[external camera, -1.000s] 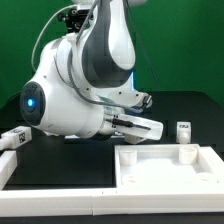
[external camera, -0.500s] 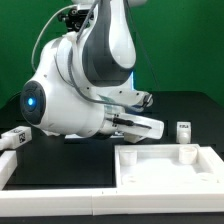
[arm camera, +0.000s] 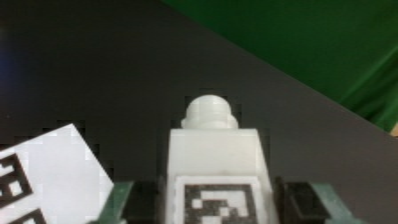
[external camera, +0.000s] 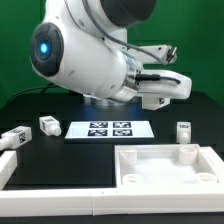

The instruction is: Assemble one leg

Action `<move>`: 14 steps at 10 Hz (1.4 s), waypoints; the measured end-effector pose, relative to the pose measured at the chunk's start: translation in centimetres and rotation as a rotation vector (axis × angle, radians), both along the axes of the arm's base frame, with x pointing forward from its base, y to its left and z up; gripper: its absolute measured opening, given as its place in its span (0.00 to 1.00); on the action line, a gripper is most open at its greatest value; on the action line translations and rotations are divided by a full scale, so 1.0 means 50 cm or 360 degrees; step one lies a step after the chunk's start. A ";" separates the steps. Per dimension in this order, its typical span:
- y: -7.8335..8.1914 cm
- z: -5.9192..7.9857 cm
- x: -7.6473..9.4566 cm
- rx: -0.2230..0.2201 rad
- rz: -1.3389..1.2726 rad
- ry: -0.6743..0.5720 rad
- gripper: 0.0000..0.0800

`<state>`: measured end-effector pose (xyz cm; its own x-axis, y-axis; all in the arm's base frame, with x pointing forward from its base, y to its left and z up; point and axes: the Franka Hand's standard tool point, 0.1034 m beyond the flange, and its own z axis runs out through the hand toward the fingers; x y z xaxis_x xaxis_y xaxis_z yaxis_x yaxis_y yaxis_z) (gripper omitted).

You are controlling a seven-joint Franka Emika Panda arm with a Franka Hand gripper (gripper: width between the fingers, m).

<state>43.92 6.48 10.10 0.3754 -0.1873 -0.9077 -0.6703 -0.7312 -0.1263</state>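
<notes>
In the wrist view my gripper (arm camera: 221,206) is shut on a leg (arm camera: 217,150), a white post with a rounded tip and a square tag on its face. The fingers (arm camera: 121,200) press on both its sides. In the exterior view the gripper (external camera: 168,86) hangs high above the table with the leg in it, over the far right part. Other legs rest on the table: one (external camera: 48,125) left of the marker board (external camera: 110,128), one (external camera: 13,138) at the far left, one (external camera: 183,130) at the right. The white tray (external camera: 150,180) lies in front.
A short white post (external camera: 189,152) stands at the tray's far right corner. A white bar (external camera: 8,165) lies at the exterior view's left edge. A corner of the marker board (arm camera: 45,170) shows in the wrist view. Green backdrop behind the black table.
The arm has risen from low over the table and swung up and to the exterior view's right. The marker board and the leg beside it, hidden before, now show.
</notes>
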 end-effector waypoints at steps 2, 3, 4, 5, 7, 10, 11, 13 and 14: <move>0.000 0.004 0.027 -0.0147 -0.0042 -0.0210 0.35; -0.011 0.031 0.037 -0.0195 0.0050 -0.0305 0.35; -0.023 0.062 0.093 -0.0194 0.0122 -0.0454 0.35; -0.033 0.077 0.149 -0.0206 0.0118 -0.0589 0.35; -0.017 0.095 0.204 -0.0305 0.0124 -0.0804 0.35; -0.019 0.093 0.211 -0.0499 0.0058 -0.1061 0.35; -0.022 0.090 0.227 -0.0592 0.0026 -0.1200 0.35; -0.016 0.079 0.274 -0.0721 0.0209 -0.1420 0.35; 0.007 0.086 0.317 -0.0829 0.0279 -0.1574 0.36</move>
<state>59.74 6.85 14.37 0.9437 -0.3299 -0.0243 -0.3281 -0.9239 -0.1967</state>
